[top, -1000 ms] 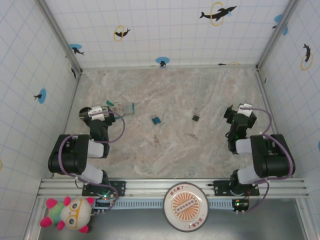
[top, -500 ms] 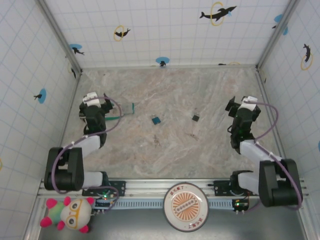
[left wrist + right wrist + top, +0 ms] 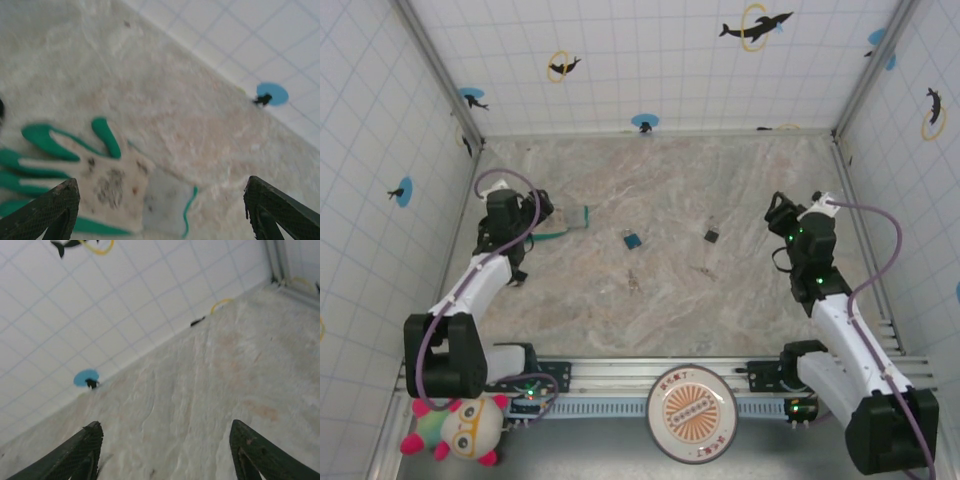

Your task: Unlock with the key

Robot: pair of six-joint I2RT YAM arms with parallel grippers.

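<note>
Both arms (image 3: 470, 290) extended forward, left gripper (image 3: 520, 212) with fingers wide apart and right gripper part open, both empty.

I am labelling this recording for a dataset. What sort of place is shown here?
Probably a small enclosed robot test cell, not a home: white grid-patterned walls with dolphin stickers surround a beige marble-look tabletop, and a silvery metal rail carries two black-and-white robot arms.

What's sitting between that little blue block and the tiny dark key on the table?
Nothing: in the top view, only bare marbled table lies between the blue block and the key.
</note>
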